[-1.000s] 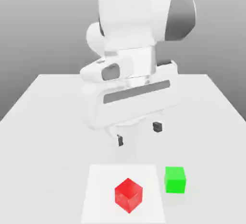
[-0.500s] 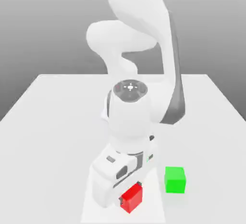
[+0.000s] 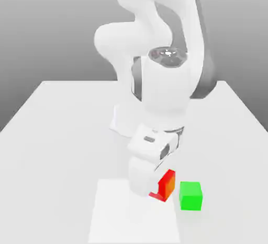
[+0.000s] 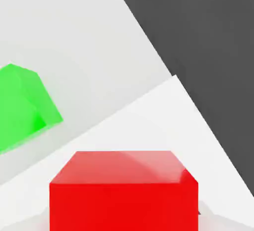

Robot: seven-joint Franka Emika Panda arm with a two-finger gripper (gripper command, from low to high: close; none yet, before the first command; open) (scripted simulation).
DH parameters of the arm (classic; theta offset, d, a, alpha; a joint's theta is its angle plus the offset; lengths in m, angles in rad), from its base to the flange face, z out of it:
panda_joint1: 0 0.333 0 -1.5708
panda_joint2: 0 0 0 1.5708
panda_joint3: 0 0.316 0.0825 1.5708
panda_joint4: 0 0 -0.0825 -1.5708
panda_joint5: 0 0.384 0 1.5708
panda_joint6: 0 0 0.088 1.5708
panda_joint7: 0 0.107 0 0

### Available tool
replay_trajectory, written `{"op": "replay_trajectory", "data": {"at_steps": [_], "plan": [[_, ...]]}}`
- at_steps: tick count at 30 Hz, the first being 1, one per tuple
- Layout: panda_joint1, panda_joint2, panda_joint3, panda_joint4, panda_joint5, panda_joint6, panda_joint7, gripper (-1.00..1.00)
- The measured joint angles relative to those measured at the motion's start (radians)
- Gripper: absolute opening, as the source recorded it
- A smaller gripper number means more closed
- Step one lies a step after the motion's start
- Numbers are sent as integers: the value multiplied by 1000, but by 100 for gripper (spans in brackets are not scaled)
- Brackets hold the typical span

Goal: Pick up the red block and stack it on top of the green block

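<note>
Gripper is clamped on the red block, which looks lifted off the table, we think. We're mid-carry; next it goes over the green block just beside it, then down.

Exterior view: hand housing covers most of the red block; only its face toward the exterior view's right and a sliver of lower edge show. Gripper fingertips are hidden behind the housing and block, so contact points can't be seen. Arm is cut off at the frame's top edge and hides the far middle of the table. Hand view: red block cropped by the picture's edge, green block also cropped at an edge, so its full outline isn't visible there.
</note>
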Motion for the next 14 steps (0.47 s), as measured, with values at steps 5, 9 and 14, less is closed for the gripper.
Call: {"op": "replay_trajectory", "data": {"at_steps": [5, 9, 14], "plan": [[96, -65, 33, -52, -7, -13, -117, -100], [104, 34, 34, -51, 15, 88, -145, -100], [98, 119, 39, -49, 25, 168, -152, 100]]}}
